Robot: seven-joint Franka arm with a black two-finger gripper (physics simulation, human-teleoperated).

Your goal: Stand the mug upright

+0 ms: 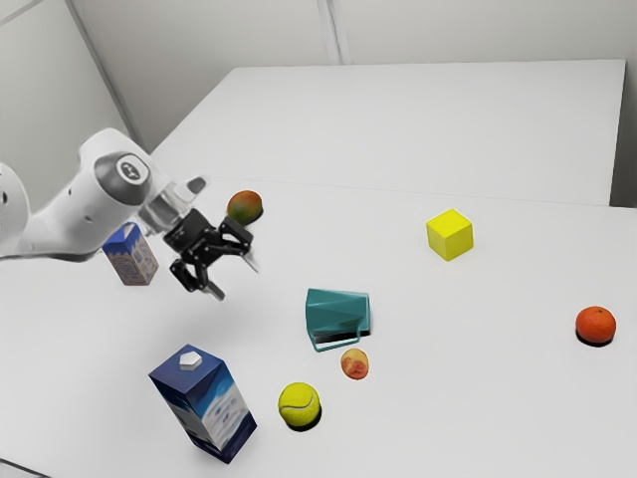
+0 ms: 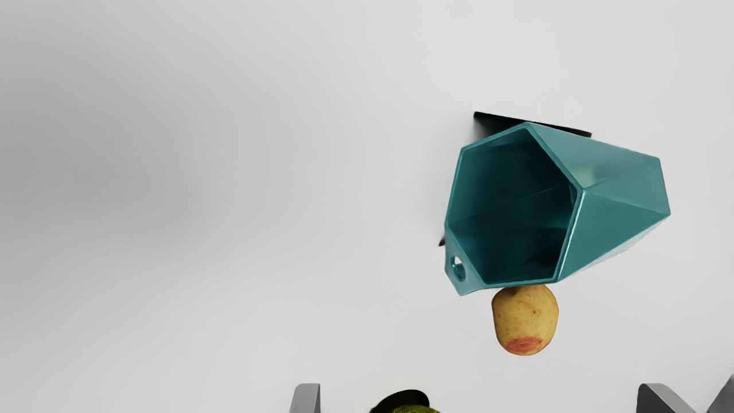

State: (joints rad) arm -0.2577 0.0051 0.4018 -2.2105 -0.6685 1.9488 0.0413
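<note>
A teal faceted mug (image 1: 336, 316) lies on its side on the white table in the exterior view, its handle toward the potato. The black gripper (image 1: 236, 277) hangs above the table, apart from the mug, on the exterior view's left of it. In the wrist view the mug (image 2: 616, 201) shows its dark open mouth and part of its handle. The gripper (image 2: 478, 399) is open there, its two fingertips far apart with no object gripped between them.
A potato (image 1: 354, 363) sits close beside the mug, with a tennis ball (image 1: 299, 404) near it. Two cartons, a large one (image 1: 205, 403) and a smaller one (image 1: 130, 255), a mango (image 1: 244, 206), a yellow cube (image 1: 450, 235) and an orange (image 1: 595, 325) stand around.
</note>
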